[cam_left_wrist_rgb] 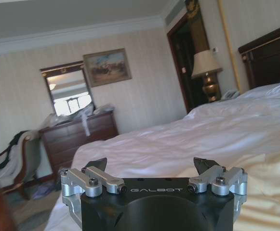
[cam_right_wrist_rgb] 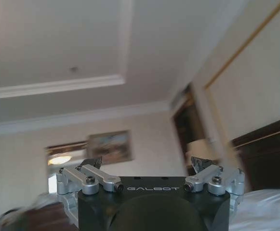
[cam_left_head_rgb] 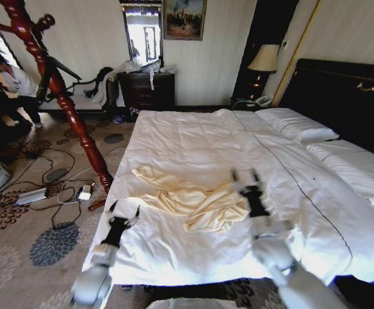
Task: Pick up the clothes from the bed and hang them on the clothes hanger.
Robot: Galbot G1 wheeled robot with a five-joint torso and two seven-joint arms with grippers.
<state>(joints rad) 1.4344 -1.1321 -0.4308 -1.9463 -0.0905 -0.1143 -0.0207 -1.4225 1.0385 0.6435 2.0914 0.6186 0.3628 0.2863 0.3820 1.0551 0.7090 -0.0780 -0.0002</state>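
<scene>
Cream cloth — the clothes (cam_left_head_rgb: 190,201) lie crumpled on the near part of the bed (cam_left_head_rgb: 193,141), so I keep the left gripper (cam_left_head_rgb: 123,213) and right gripper (cam_left_head_rgb: 244,177) flanking them — both spread wide, holding nothing.

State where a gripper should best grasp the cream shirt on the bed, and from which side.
Probably the raised bunched folds at the cream shirt's middle, pinched from above: it lies crumpled on the bed, and the flat edges give little to grip.
</scene>
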